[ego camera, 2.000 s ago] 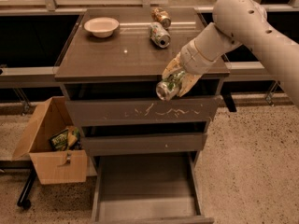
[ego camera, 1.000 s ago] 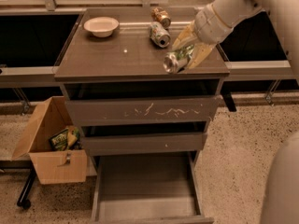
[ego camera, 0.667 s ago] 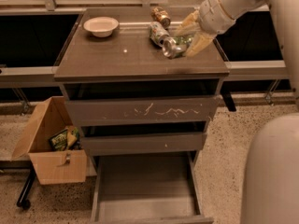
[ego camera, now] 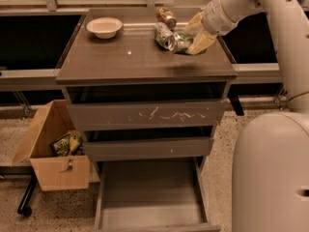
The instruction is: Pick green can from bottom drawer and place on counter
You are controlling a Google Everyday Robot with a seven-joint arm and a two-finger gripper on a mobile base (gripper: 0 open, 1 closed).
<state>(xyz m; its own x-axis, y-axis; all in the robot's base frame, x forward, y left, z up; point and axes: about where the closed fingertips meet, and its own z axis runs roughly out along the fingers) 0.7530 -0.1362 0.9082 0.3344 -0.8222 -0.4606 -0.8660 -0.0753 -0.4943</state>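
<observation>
My gripper (ego camera: 189, 38) is over the right rear part of the counter (ego camera: 125, 57). It is shut on the green can (ego camera: 177, 44), which it holds tilted just above the counter top. The green can is close beside the plain silver-grey can (ego camera: 163, 34), which lies on the counter. The bottom drawer (ego camera: 152, 195) is pulled open below, and its bare floor shows nothing on it.
An orange-brown can (ego camera: 166, 17) lies at the back of the counter and a white bowl (ego camera: 104, 27) sits at the back left. The scratched-front drawer (ego camera: 145, 115) is partly open. A cardboard box (ego camera: 50, 151) stands on the floor at the left.
My gripper has lifted the green can from in front of the top drawer, up and back over the counter's right side, then lowered it next to the silver-grey can.
</observation>
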